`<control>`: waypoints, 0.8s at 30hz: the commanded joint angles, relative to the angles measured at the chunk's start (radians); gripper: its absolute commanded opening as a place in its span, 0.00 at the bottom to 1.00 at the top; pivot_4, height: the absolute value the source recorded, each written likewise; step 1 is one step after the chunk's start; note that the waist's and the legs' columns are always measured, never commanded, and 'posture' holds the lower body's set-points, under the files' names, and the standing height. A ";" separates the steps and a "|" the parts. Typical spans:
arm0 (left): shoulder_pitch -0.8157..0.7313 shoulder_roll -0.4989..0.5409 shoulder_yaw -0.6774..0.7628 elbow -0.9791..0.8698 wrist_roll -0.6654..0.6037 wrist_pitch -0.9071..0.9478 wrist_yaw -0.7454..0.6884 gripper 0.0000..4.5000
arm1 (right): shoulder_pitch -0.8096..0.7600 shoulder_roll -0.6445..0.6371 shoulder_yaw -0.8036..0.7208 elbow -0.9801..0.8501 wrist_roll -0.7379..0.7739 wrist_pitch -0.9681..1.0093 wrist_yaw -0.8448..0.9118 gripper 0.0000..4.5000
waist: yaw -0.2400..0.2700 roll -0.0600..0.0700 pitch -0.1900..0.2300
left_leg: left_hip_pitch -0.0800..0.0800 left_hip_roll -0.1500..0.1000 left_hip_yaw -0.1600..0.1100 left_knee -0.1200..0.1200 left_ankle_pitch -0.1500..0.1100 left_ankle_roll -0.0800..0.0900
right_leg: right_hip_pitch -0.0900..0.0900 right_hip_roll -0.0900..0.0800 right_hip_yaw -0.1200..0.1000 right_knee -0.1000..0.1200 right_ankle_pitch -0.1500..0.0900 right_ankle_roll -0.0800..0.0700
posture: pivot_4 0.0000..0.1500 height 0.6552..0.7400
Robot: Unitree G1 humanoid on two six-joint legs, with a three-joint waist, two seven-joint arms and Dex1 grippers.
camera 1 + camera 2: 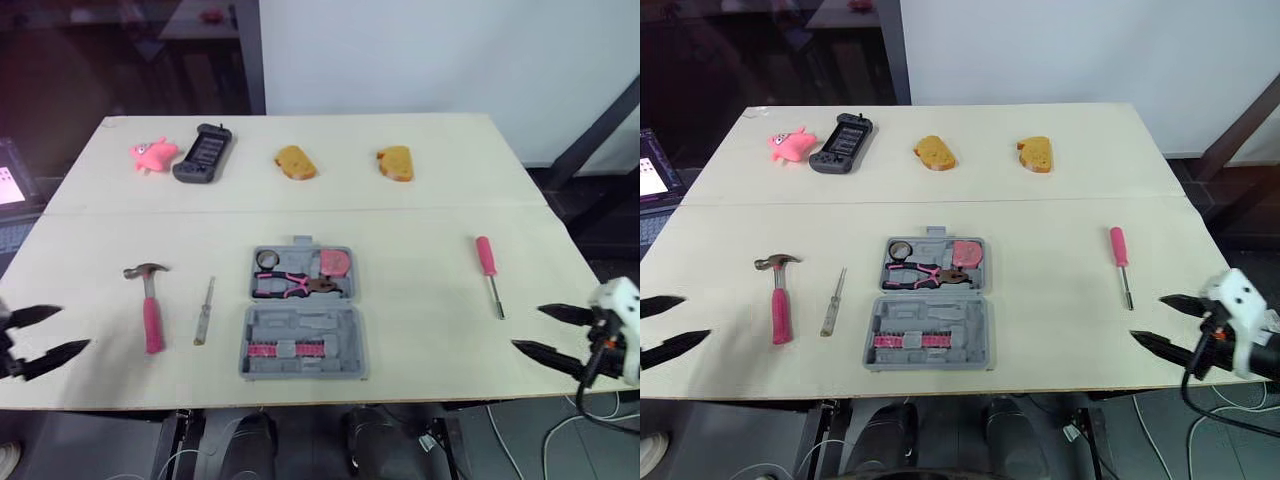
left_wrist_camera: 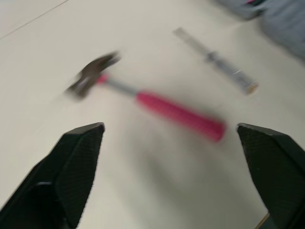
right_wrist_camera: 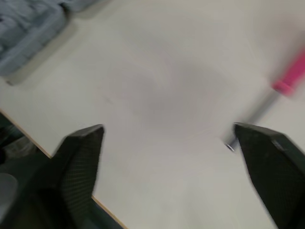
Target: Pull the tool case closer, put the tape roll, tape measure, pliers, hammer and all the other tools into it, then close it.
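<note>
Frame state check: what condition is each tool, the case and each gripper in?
Case: open, flat on table.
Pliers: inside case.
Tape measure: inside case.
Hammer: on table, outside case.
Clear screwdriver: on table, outside case.
Pink screwdriver: on table, outside case.
Left gripper: open, empty.
Right gripper: open, empty.

Pale wooden table [image 1: 430, 310], a seam across its width. White wall [image 1: 450, 60] behind. Black post [image 1: 250, 55] at wall's left edge. White cables [image 1: 505, 445] on dark floor [image 1: 520, 465] below.
</note>
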 commanded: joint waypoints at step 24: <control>0.066 -0.216 -0.020 -0.459 -0.126 0.248 0.323 1.00 | -0.259 0.013 0.147 -0.335 0.321 0.217 -0.202 0.99 | -0.013 0.000 0.000 | 0.000 0.001 0.000 0.000 0.000 0.000 | 0.001 0.000 0.001 0.001 0.002 0.003 | 1.00 1.00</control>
